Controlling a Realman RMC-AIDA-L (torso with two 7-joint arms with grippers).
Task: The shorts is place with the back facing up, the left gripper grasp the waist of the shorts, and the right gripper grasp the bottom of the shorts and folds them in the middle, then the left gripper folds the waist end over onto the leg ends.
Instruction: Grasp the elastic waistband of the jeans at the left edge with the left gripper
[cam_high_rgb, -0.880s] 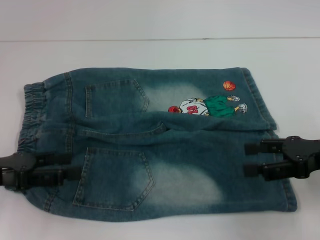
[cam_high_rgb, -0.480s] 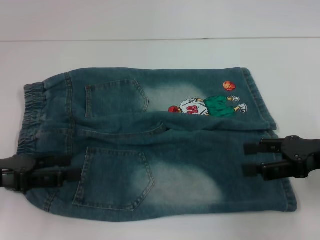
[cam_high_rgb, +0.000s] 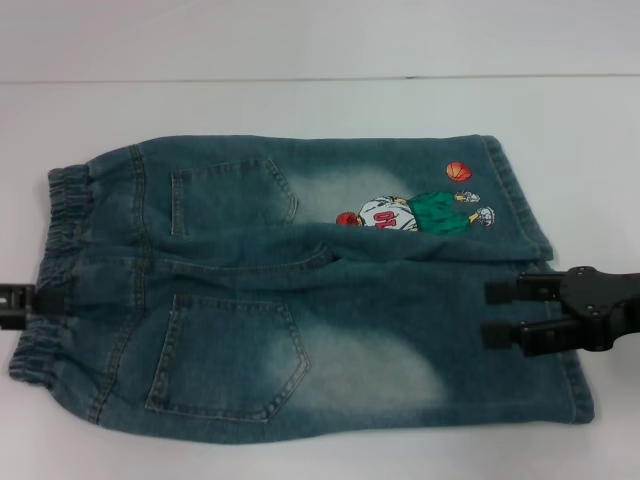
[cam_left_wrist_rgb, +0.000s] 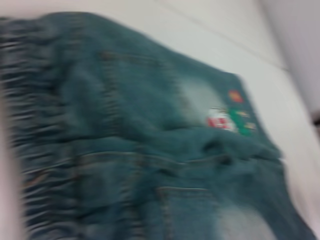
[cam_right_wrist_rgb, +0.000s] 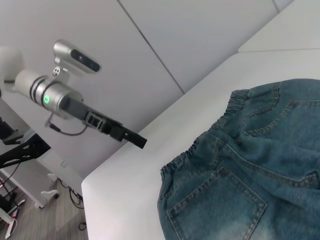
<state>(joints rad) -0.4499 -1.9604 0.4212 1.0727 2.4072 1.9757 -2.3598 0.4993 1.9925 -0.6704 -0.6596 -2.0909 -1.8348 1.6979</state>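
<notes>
The denim shorts (cam_high_rgb: 300, 290) lie flat on the white table, back pockets up, with the cartoon print (cam_high_rgb: 415, 212) on the far leg. The ruffled waist (cam_high_rgb: 60, 260) is at the left and the leg hems (cam_high_rgb: 560, 330) at the right. Only a black tip of my left gripper (cam_high_rgb: 30, 298) shows at the left edge, level with the waistband; the right wrist view shows the left gripper (cam_right_wrist_rgb: 131, 138) in the air beside the table edge. My right gripper (cam_high_rgb: 498, 313) is open, its two fingers spread over the near leg's hem. The left wrist view shows the shorts (cam_left_wrist_rgb: 150, 150) close up.
The white table (cam_high_rgb: 320, 110) extends behind and around the shorts. In the right wrist view the table's edge (cam_right_wrist_rgb: 115, 170) drops off to a floor with cables and a stand (cam_right_wrist_rgb: 20, 150).
My left gripper has drawn back to the left, its tip still over the waistband, which now lies mostly uncovered and spread toward the near left. The right gripper has stayed in place.
</notes>
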